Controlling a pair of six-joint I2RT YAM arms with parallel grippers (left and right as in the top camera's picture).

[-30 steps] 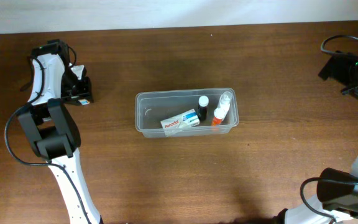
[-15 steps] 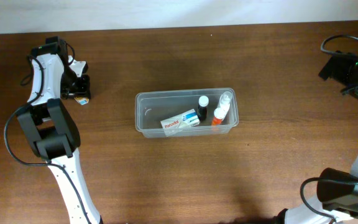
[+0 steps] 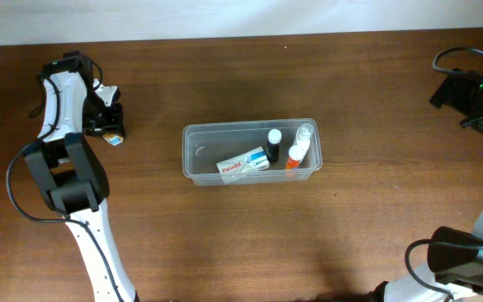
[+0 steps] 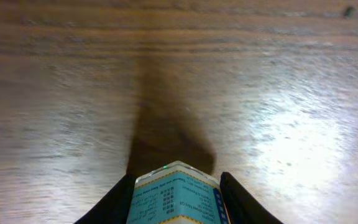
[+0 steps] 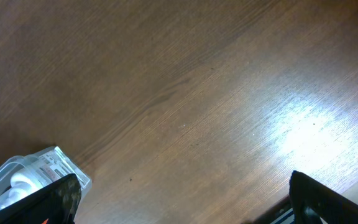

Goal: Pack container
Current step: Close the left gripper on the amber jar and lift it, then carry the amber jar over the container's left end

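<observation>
The container (image 3: 196, 161), a clear plastic tub, stands mid-table in the overhead view. In it lie a white and blue box (image 3: 243, 164), a white-capped black bottle (image 3: 273, 143), an orange bottle (image 3: 293, 158) and a white bottle (image 3: 305, 134). Far to its left, my left gripper (image 3: 106, 124) is shut on a small blue-labelled box (image 4: 176, 196), whose corner (image 3: 116, 140) shows by the table. The box fills the gap between the black fingers (image 4: 118, 202). My right gripper (image 5: 188, 208) stands wide open over bare wood, with the container's corner (image 5: 27, 177) at its left finger.
The brown wooden table (image 3: 250, 243) runs to a pale wall along the back. The right arm's black wrist and cables (image 3: 468, 92) sit at the far right edge. The left arm's white links (image 3: 65, 168) run down the left side.
My left gripper has shut on the small blue-labelled box, which has shifted slightly on the table. The right arm and the container's contents have not moved.
</observation>
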